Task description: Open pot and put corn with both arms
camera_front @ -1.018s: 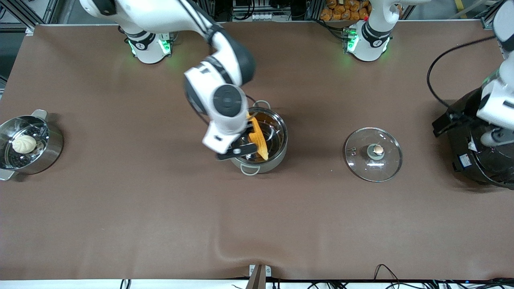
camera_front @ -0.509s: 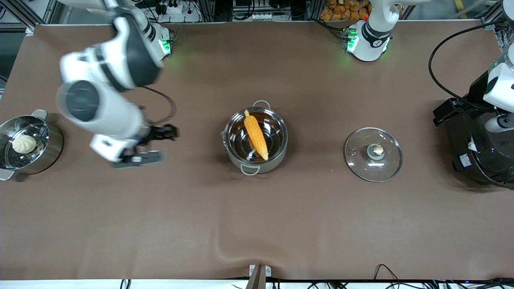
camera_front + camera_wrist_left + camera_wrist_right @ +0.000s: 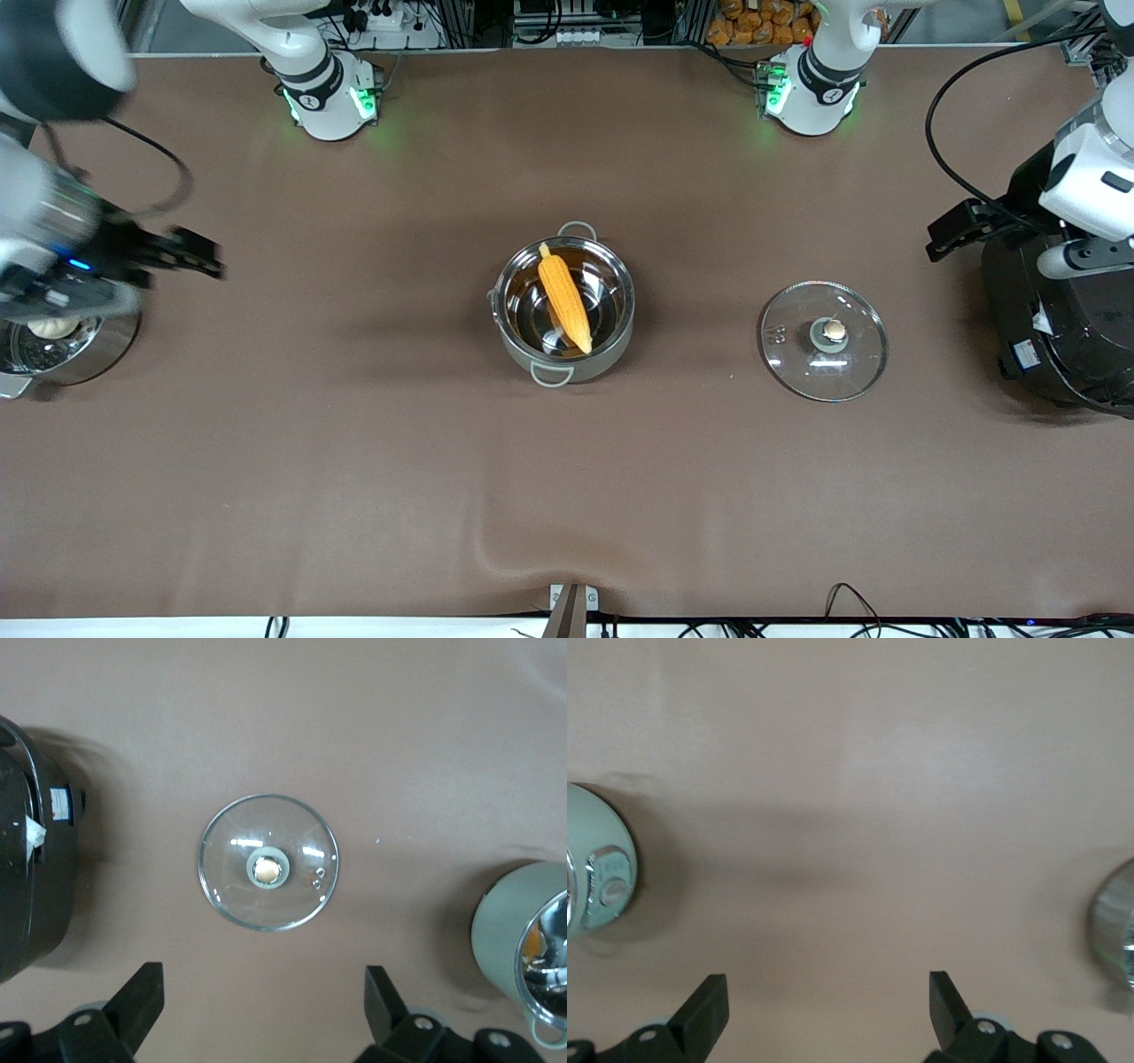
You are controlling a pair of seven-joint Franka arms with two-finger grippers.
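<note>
Seen lying diagonally inside the round, shiny stainless-steel pot [image 3: 564,306] at mid-tabletop [image 3: 354,461]: a yellow-orange corn cob [image 3: 564,299]. Resting beside it, toward the left arm's end, a clear glass lid [image 3: 824,340]. Hanging released and empty, the left gripper [image 3: 264,1010] above the black rice cooker [image 3: 1063,328], the right gripper [image 3: 828,1014] above the steel steamer pot [image 3: 62,346].

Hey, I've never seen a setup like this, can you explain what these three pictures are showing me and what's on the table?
Two white robot arms work at a brown table. One picture looks down from a high camera facing them; the other two come from cameras on each arm's wrist. In the middle stands an open steel pot with a corn cob lying in it. Its glass lid lies on the table toward the left arm's end, beside a black rice cooker. The left gripper hangs open over the cooker's edge, the right gripper open beside a steamer pot. Neither holds anything.
</note>
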